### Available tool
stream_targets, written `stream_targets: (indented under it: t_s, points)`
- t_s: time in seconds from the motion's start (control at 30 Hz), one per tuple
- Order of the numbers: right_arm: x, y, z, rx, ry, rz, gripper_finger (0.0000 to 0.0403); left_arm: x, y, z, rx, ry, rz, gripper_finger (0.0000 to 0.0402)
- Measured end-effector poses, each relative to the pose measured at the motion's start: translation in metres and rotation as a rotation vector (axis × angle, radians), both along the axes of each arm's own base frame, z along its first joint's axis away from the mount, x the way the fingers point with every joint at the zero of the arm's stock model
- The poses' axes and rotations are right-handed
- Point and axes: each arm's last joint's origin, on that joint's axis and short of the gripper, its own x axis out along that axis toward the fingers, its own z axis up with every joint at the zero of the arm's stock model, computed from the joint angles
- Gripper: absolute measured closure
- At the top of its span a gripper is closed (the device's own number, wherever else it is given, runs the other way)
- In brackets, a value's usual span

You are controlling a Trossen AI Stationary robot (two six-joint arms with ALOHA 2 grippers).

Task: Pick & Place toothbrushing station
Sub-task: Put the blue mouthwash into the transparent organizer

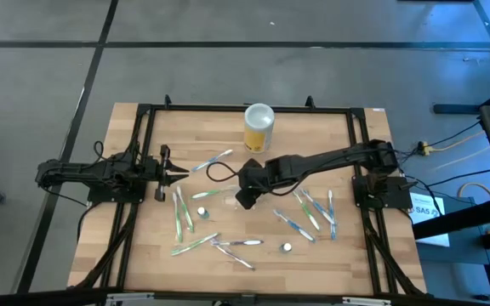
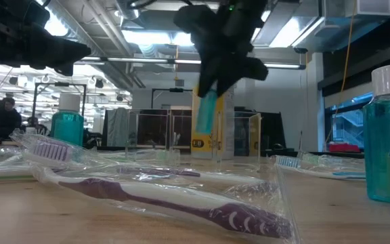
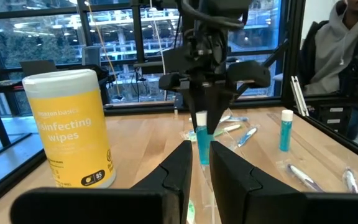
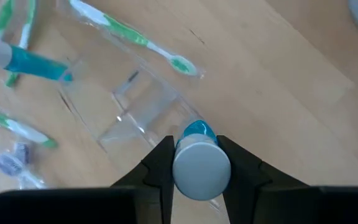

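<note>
Right gripper clamped mid-table, left gripper narrowed

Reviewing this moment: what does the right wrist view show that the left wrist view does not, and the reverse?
Only the right wrist view shows the clear container on the wood below the right gripper, and a green-bristled toothbrush beside it. Only the left wrist view shows the whole yellow disinfecting wipes canister, a person in a grey hoodie and the left gripper. Both show the white-capped blue tube held upright in the right gripper.

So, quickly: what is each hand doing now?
Left hand: nearly shut, holding nothing, at the table's left side.
Right hand: shut on a small blue tube, above the clear container.
</note>
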Motion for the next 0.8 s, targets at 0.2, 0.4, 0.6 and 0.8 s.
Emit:
stream_targets:
  t_s: [0.2, 0.4, 0.6, 0.8]
  points:
    - [-0.001, -0.002, -0.008, 0.005, 0.048, -0.032, 0.0307, 0.000, 0.000, 0.001, -0.003, -0.008, -0.001, 0.0349]
    - [-0.001, -0.002, -0.007, 0.004, 0.041, -0.054, 0.0307, 0.000, 0.000, 0.000, -0.008, -0.004, -0.003, 0.0349]
    - [0.002, 0.000, -0.013, 0.002, 0.061, 0.046, 0.0307, 0.000, 0.000, 0.000, -0.008, 0.002, -0.003, 0.0348]
    - [0.004, 0.001, -0.017, -0.018, 0.078, 0.170, 0.0307, 0.000, 0.000, 0.000, -0.008, 0.002, -0.004, 0.0350]
